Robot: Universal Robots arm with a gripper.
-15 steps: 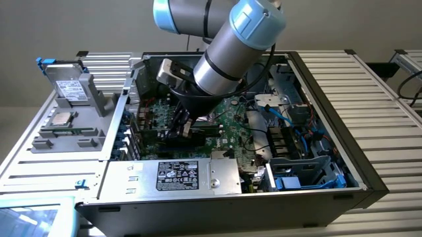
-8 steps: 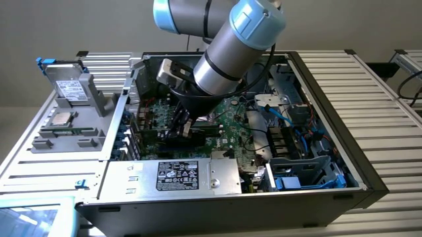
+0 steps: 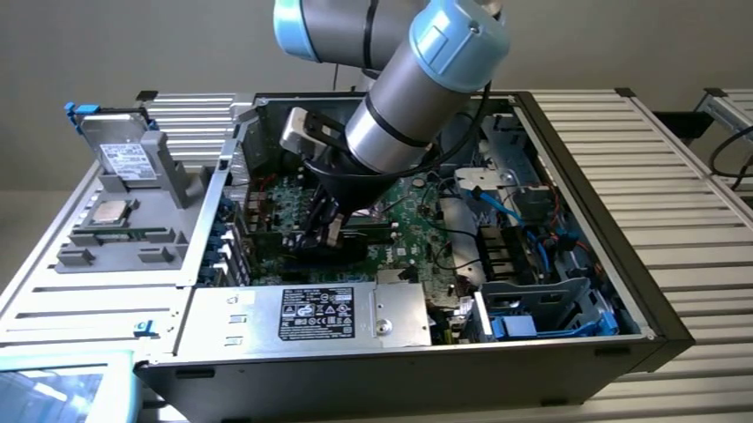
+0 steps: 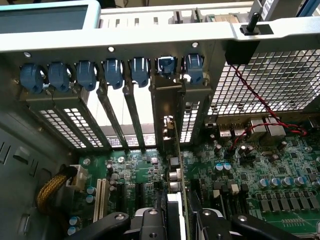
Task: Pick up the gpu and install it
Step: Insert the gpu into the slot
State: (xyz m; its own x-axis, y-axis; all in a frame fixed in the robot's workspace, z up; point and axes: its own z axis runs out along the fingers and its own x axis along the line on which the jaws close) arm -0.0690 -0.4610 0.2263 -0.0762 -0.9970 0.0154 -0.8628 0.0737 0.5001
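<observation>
In the wrist view the gpu (image 4: 176, 165) appears edge-on: a thin green board with a black shroud beside it. Its silver end bracket (image 4: 166, 102) stands upright against the rear slot openings, under a blue clip (image 4: 166, 65). My gripper (image 4: 175, 222) is shut on the gpu, one finger (image 4: 150, 220) on each side of the card. The card's lower edge sits just over the green motherboard (image 4: 250, 175); whether it is seated in a slot is hidden. In the exterior view my gripper (image 3: 327, 220) reaches down into the open computer case, with the dark gpu (image 3: 312, 248) beneath it.
A row of blue retention clips (image 4: 87, 75) lines the rear panel. A braided cable (image 4: 52, 185) and a red wire (image 4: 250, 90) lie near the card. The power supply (image 3: 312, 313) and drive cage (image 3: 541, 308) bound the case front. A grey tray (image 3: 118, 220) sits at the exterior view's left.
</observation>
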